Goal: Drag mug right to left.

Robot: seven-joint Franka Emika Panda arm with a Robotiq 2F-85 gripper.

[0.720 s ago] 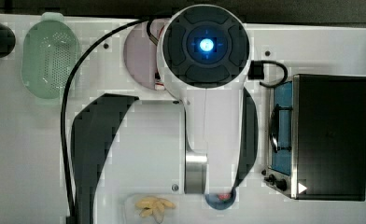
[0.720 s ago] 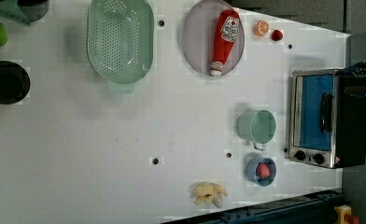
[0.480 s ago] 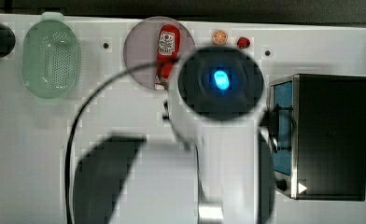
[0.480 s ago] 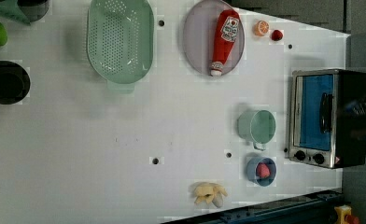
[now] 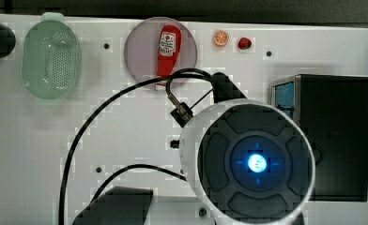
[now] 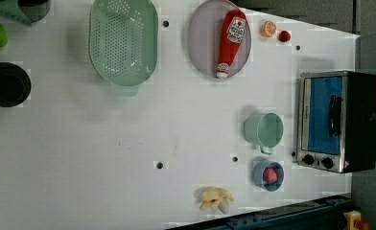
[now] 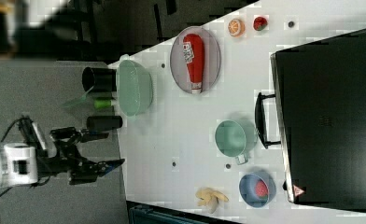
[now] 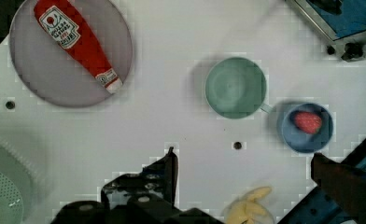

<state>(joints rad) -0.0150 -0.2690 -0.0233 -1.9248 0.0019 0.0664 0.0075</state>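
Observation:
The teal-green mug (image 6: pixel 264 130) stands upright on the white table (image 6: pixel 128 143), just in front of the toaster oven (image 6: pixel 337 122) door, its small handle toward the blue bowl (image 6: pixel 267 175). The right view has the mug (image 7: pixel 232 138) beside the oven handle. In the wrist view my gripper (image 8: pixel 242 156) is open, high above the table, with the mug (image 8: pixel 235 87) below and ahead of its two widely spread fingers. The right view shows the gripper (image 7: pixel 112 150) with its jaws apart and holding nothing. In the top view my arm (image 5: pixel 248 159) covers the mug.
The blue bowl holds a strawberry (image 8: pixel 308 122). A banana (image 6: pixel 215 198) lies near the table's edge. A grey plate (image 6: pixel 200 48) carries a ketchup bottle (image 6: pixel 229 40). A pale green colander (image 6: pixel 123 40), an orange slice (image 6: pixel 268 29) and a black cup (image 6: pixel 6 85) sit farther off.
In the top view my arm has swung down and to the right and looms larger, uncovering the plate and ketchup. The mug has not moved.

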